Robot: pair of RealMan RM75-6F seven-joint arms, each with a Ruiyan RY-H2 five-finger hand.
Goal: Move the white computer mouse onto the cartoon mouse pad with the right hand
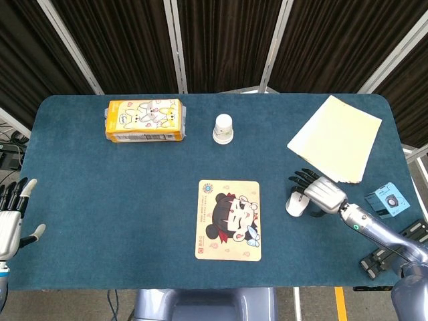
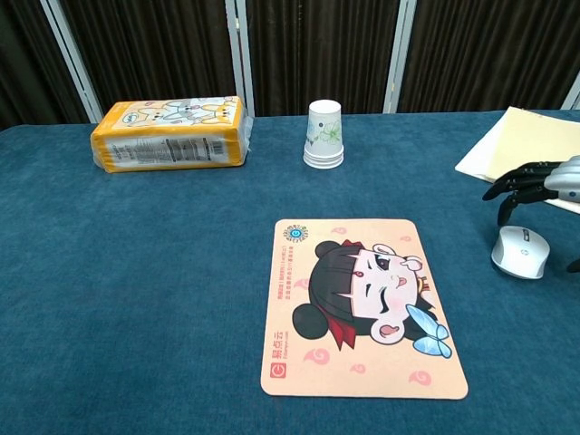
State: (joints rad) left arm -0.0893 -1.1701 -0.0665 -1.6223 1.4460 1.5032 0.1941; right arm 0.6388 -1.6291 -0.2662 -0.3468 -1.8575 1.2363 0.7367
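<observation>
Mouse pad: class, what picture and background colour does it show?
The mouse pad shows a dark-haired cartoon girl on peach; clearest in the chest view.

white mouse (image 2: 520, 251), peach cartoon-girl pad (image 2: 359, 305), possibly floral-printed white cup (image 2: 323, 134).

head view high overhead, chest view low, nearer, both sharing table (image 1: 100, 200)

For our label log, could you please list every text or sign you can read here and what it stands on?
None reads clearly.
Mouse pad: round emblem and a red logo with characters along its left edge, too small to read.
Tissue pack: barcode and fine print, blurred.
Paper cup: green leaf print only.
Blue box: no readable text.
</observation>
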